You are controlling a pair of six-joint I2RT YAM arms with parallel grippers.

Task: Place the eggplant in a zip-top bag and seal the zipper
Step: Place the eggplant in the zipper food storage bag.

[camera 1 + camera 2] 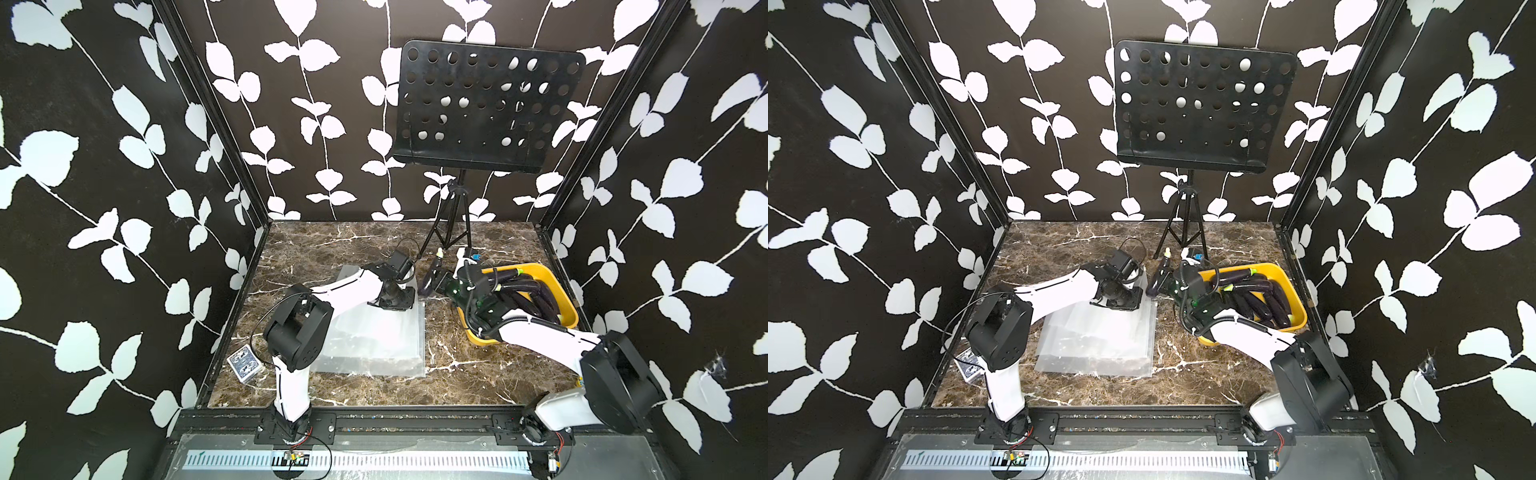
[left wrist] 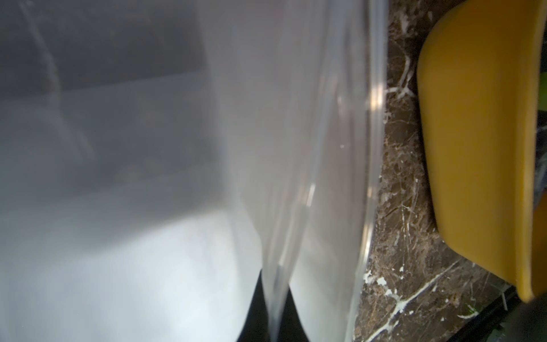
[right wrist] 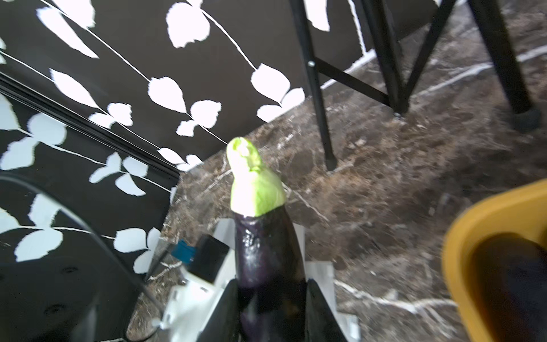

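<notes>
The eggplant [image 3: 268, 254] is being gripped low on its purple body by the right jaws, which are standing partly closed and pressed against both of its sides. Its pale green stem cap is being pointed up and away past the jaw tips. In a top view the eggplant [image 1: 433, 270] is being held tilted above the counter [image 1: 457, 365], with the rounded purple end hanging below the jaws. Just beside that end, the zip-top bag [image 1: 1100, 332] is being pinched at its far edge by the left jaws, which are fully shut on the thin clear film. In the left wrist view the bag [image 2: 148, 207] is being drawn taut out of the closed jaw tips, and its ribbed zipper strip [image 2: 376, 118] is being shown running along the side nearer the right jaws. The rest of the bag is being supported flat on the counter behind the left jaws, and more clear bags appear to be layered under it. Directly behind the right jaws, partly under that arm, a yellow bin [image 1: 555, 286] is being used to hold further eggplants [image 1: 1258, 299]. Beyond the stem end, a black music stand [image 1: 490, 108] is being propped on its tripod. A patterned card box [image 1: 245, 362] is lying well apart from both jaws, near the left arm's elbow.
</notes>
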